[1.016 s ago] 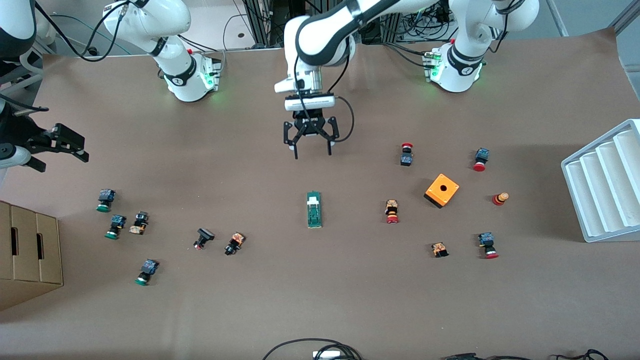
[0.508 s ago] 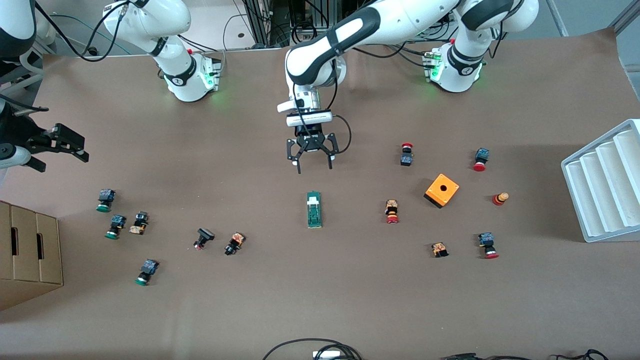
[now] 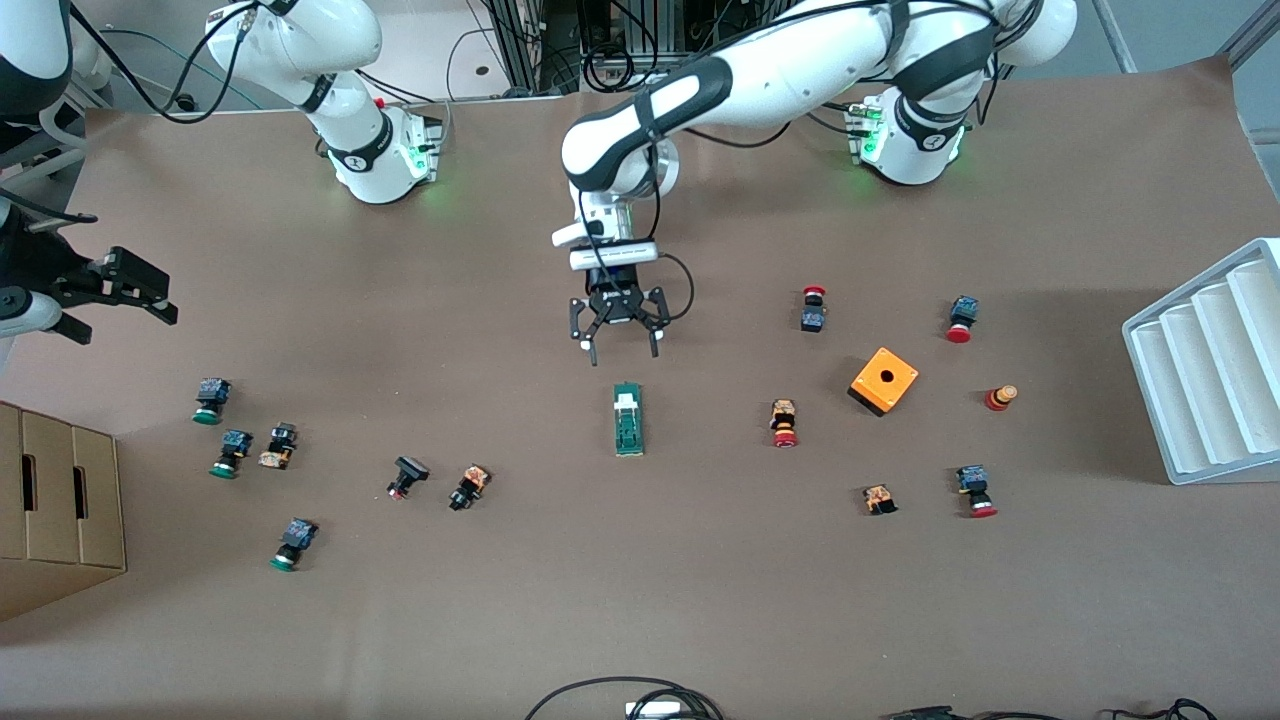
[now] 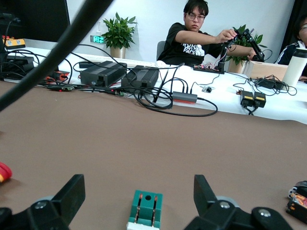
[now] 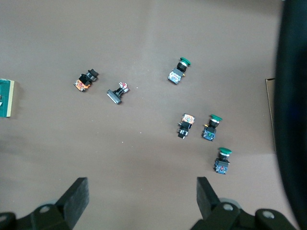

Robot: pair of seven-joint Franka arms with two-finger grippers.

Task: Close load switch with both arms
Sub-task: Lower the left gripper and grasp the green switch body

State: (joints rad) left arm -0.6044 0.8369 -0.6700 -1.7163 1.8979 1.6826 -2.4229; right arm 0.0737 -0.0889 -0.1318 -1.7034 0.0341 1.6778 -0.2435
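The load switch [image 3: 627, 418] lies flat mid-bench, untouched. The left claw [image 3: 619, 349] hangs spread wide over the bench just beside the switch's end toward the arm bases. The right claw [image 3: 120, 290], also wide, waits over the right arm's bench end.

The left arm stretches out from its base to mid-table, and the left gripper [image 3: 619, 346] points nearly level with fingers spread wide. The right gripper [image 3: 125, 292] (fingers apart too) just waits up high at the right arm's end.
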